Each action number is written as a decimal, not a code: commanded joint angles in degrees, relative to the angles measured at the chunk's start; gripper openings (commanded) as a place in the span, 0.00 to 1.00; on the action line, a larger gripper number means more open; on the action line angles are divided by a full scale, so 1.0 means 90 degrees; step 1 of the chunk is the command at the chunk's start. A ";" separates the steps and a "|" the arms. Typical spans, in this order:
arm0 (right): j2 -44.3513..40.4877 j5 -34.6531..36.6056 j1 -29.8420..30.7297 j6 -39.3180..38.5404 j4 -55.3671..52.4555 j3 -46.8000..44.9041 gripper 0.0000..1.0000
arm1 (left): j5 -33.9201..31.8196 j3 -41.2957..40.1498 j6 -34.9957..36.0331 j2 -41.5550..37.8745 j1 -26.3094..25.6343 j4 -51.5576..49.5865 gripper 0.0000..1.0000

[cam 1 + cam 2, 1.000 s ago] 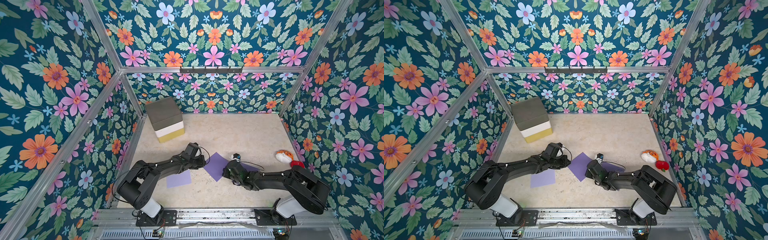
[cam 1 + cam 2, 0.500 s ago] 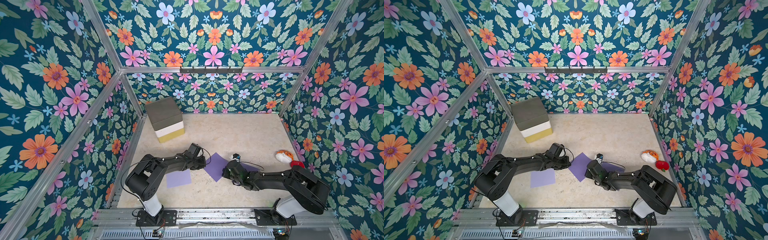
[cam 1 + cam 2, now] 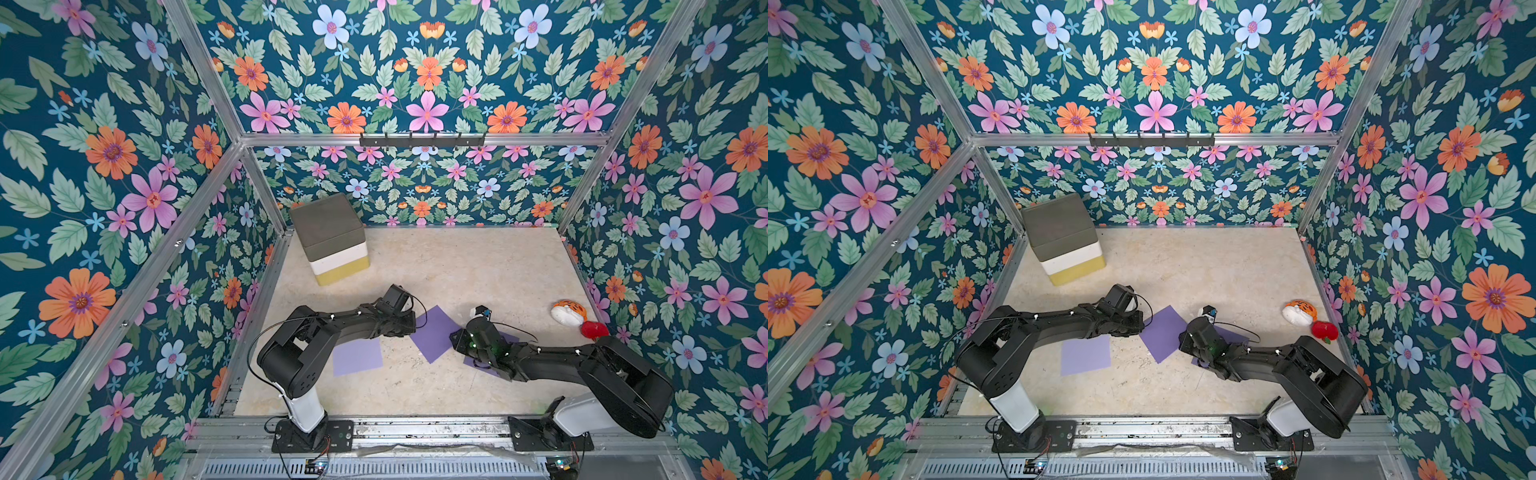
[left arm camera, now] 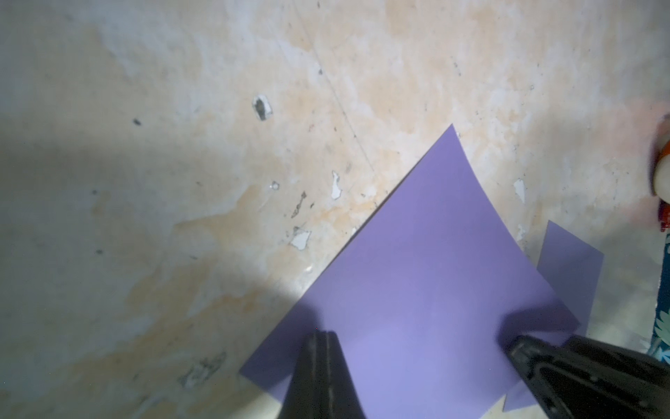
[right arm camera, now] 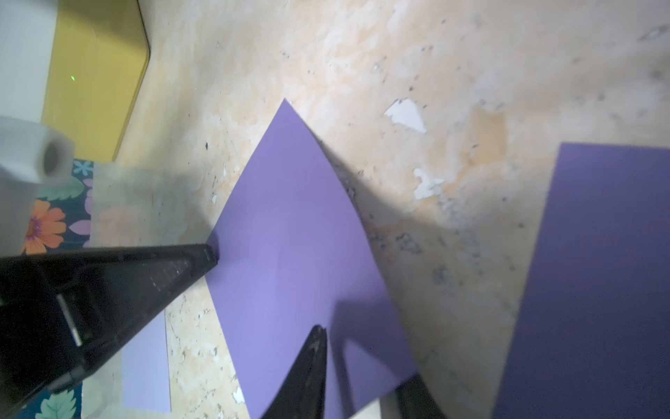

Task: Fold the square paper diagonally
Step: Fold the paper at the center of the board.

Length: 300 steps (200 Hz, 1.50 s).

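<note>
Left end effector (image 4: 319, 339) is closed, its tips pressing one corner of the square violet paper sheet (image 3: 432, 338) onto the beige tabletop (image 3: 457, 266), mid-front; right end effector (image 5: 362, 359) stands open around the raised opposite corner; unclamped, I fear that corner springs flat, uncreased.

Square paper (image 3: 432, 338) sits mid-table (image 3: 457, 266), toward the front. Second sheet (image 3: 357, 355) lies left of it, apart. Third sheet (image 3: 510, 337) lies just right of it, partly under the right arm (image 3: 552, 361). Stacked blocks (image 3: 332, 237) at back left corner. Two toys (image 3: 568, 312), touching, at far right edge.
</note>
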 commanded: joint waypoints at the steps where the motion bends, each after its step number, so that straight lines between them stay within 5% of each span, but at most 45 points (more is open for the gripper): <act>1: -0.0063 -0.0369 -0.0119 -0.0213 0.0127 -0.0037 0.29 | -0.0529 -0.0007 0.0178 0.0171 -0.0025 -0.0871 0.03; 147: -0.0388 -0.1813 -0.1289 -0.0924 0.1112 -0.0583 0.27 | -0.0689 0.0160 0.0327 0.0353 -0.0139 -0.1128 0.01; 224: -0.0562 -0.1786 -0.1374 -0.0953 0.0861 -0.0621 0.17 | -0.0713 0.0211 0.0335 0.0404 -0.0149 -0.1190 0.01; 266: -0.0653 -0.1464 -0.1387 -0.1047 0.0296 -0.0432 0.00 | -0.0596 0.0199 0.0383 0.0277 -0.0182 -0.1084 0.01; 300: -0.0544 -0.0929 -0.1391 -0.1647 -0.1741 0.0490 0.00 | -0.0423 0.0024 0.0419 -0.0266 -0.0252 -0.0682 0.10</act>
